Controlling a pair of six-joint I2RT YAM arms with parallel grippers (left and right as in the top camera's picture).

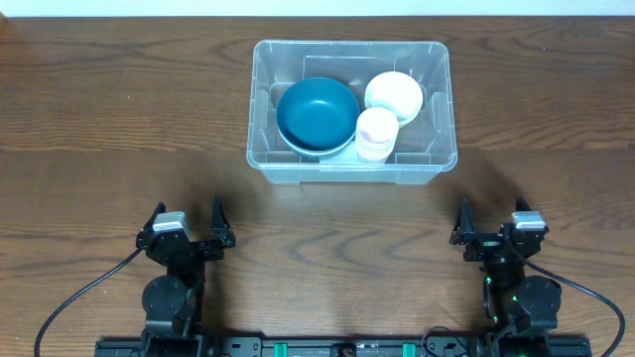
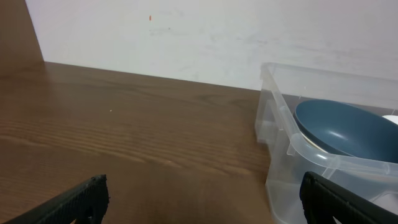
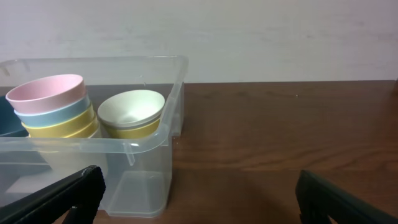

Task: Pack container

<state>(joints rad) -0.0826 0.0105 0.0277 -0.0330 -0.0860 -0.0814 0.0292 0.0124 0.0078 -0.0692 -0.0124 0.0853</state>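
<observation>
Looking at a large clear plastic container, rectangular with rounded corners and a rim, standing upright and lidless at the far middle of the wooden table. Holding a dark blue bowl on its left side, and stacked pastel cups and cream bowls on its right.

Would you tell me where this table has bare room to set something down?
The brown wooden table is bare left and right of the clear plastic rectangular container, and between it and the left gripper and right gripper. Inside is crowded: dark blue bowl, cream bowl, stacked pastel cups.
</observation>
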